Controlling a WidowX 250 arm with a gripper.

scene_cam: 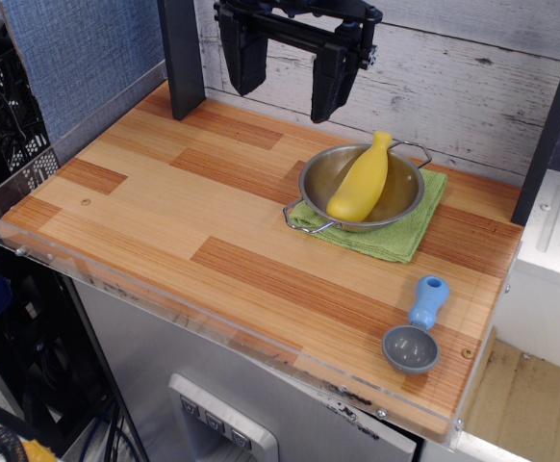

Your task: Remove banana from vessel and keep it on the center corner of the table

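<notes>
- Nearest me, by the front right corner of the table (213, 207), lies a small grey scoop (413, 343) with a blue handle, its cup toward the front edge and the handle pointing back.
- Clear acrylic edging (116, 289) runs along the front and left sides of the wooden top.
- Further back on the right, a green cloth (405, 236) lies flat on the planks, one corner reaching toward the scoop but well apart from it.
- On that cloth sits the bowl (407, 188), shiny steel, with wire loop handles at its front left and back right.
- Inside the bowl rests the banana (360, 183), bright yellow, lying slantwise with its stem poking up over the far rim and its fat end down near the front wall.
- Above and to the left of the bowl hangs the gripper (285, 72), black, its two fingers spread wide apart and holding nothing; it is clear of the banana and the bowl.
- A dark post (182, 58) stands at the back, left of the gripper.
</notes>
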